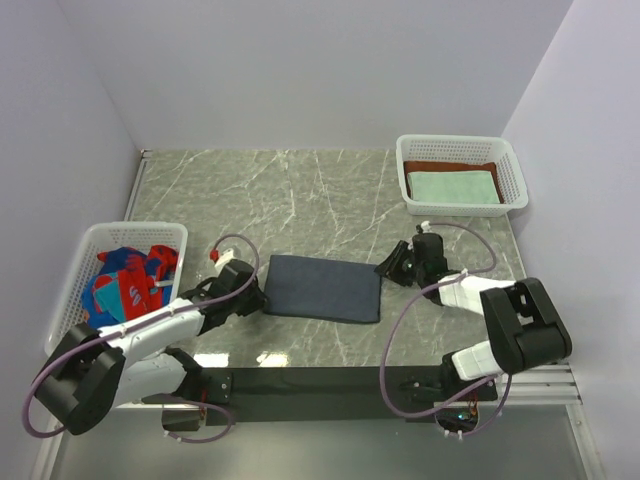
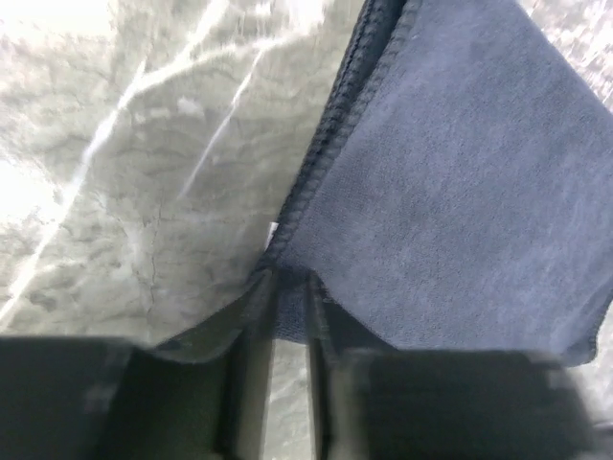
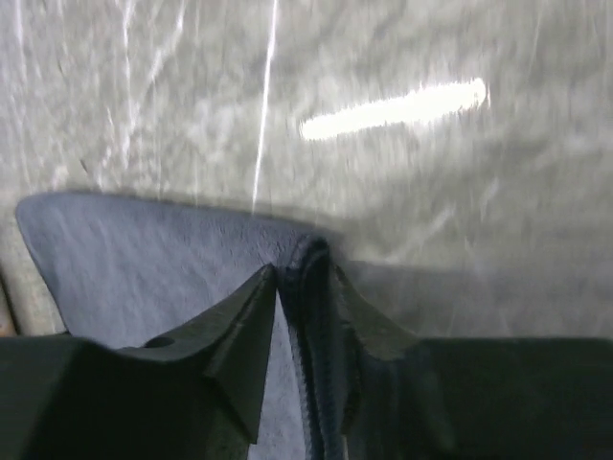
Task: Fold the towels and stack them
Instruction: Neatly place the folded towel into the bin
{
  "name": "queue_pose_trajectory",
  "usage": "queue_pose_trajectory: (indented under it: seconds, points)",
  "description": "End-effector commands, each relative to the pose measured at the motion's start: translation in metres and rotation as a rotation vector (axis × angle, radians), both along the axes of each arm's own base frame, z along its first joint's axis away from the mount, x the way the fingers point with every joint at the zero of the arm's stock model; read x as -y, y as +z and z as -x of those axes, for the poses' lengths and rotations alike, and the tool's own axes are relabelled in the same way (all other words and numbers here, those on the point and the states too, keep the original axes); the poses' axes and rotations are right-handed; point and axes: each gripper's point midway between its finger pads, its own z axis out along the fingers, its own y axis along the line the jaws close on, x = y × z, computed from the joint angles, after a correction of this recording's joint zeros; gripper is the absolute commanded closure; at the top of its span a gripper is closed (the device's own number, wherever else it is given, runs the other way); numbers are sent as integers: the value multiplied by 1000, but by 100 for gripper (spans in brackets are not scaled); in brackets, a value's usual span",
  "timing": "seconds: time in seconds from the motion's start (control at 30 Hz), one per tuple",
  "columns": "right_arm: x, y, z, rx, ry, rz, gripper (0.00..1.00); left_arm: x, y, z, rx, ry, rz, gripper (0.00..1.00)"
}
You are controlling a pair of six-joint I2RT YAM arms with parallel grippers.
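A dark slate-blue towel point(image 1: 322, 288) lies folded flat at the table's middle. My left gripper point(image 1: 252, 283) is at its left end. In the left wrist view the left gripper point(image 2: 287, 285) is slightly open around a hemmed corner of the towel point(image 2: 450, 192). My right gripper point(image 1: 393, 264) is at the towel's right end. In the right wrist view the right gripper point(image 3: 305, 268) is partly open around the thick folded edge of the towel point(image 3: 134, 259). A mint-green towel point(image 1: 452, 186) lies folded on a rust-brown one point(image 1: 440, 166). Red and blue patterned towels point(image 1: 125, 280) lie crumpled at the left.
A white mesh basket point(image 1: 135, 228) at the left table edge holds the patterned towels. Another white basket point(image 1: 512, 185) at the back right holds the folded mint and rust towels. White walls close in the marble table point(image 1: 300, 190) on three sides.
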Motion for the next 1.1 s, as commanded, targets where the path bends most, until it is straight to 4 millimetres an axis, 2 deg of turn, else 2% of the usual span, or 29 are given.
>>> queue_pose_trajectory:
  seconds: [0.0, 0.03, 0.1, 0.13, 0.17, 0.2, 0.23, 0.27, 0.3, 0.33, 0.37, 0.4, 0.43, 0.5, 0.53, 0.57, 0.6, 0.63, 0.77, 0.8, 0.87, 0.93, 1.0, 1.07]
  points:
    - [7, 12, -28, 62, -9, -1, 66, -10, 12, -13, 60, 53, -46, 72]
    - [8, 16, -31, 61, -7, 1, 66, -9, 24, -20, 88, 53, -52, 68]
    - [9, 32, -34, 95, 12, 6, 66, -13, 38, -25, 128, 20, -110, 50]
    - [11, 37, -33, 94, 17, 25, 65, -7, 57, -33, 172, 5, -108, 41]
    - [14, 43, -33, 103, 14, 39, 62, -4, 65, -34, 203, -51, -143, 26]
    - [20, 57, -35, 137, -7, 67, 59, 0, 83, -40, 234, -61, -156, 20]
    - [27, 59, -30, 112, -10, 109, 57, 3, 89, -42, 241, -78, -178, 16]
    - [32, 65, -29, 122, -24, 132, 50, 14, 97, -40, 260, -122, -193, 11]
    - [43, 75, -28, 140, -66, 177, 47, 18, 104, -41, 282, -160, -229, 10]
    - [50, 76, -20, 109, -73, 213, 44, 29, 115, -44, 294, -195, -242, 10]
    - [57, 79, -17, 109, -95, 238, 35, 46, 120, -37, 315, -275, -262, 11]
    - [62, 90, -14, 128, -115, 251, 30, 56, 124, -35, 321, -313, -271, 11]
    - [72, 88, -7, 103, -146, 294, 20, 72, 129, -35, 319, -358, -277, 11]
    - [81, 97, -1, 121, -174, 315, 13, 104, 130, -19, 324, -486, -281, 10]
    - [89, 94, 6, 101, -195, 346, 11, 121, 141, -18, 343, -516, -268, 10]
    - [92, 95, 9, 98, -201, 359, 8, 141, 127, -5, 324, -601, -296, 11]
    - [97, 98, 12, 103, -220, 373, 8, 157, 134, -1, 341, -641, -286, 12]
    - [104, 96, 18, 89, -242, 400, 7, 174, 117, 10, 315, -707, -309, 12]
    - [113, 90, 29, 80, -286, 409, 6, 219, 99, 28, 320, -819, -374, 13]
    - [112, 94, 31, 102, -295, 392, 7, 224, 93, 32, 313, -845, -400, 14]
    - [111, 87, 36, 100, -299, 370, 7, 244, 80, 41, 309, -903, -448, 18]
    - [108, 85, 39, 106, -294, 342, 7, 256, 70, 44, 300, -926, -497, 22]
    - [105, 87, 40, 120, -290, 324, 7, 267, 68, 49, 307, -952, -502, 29]
    - [104, 84, 42, 118, -288, 315, 7, 271, 55, 51, 288, -968, -522, 34]
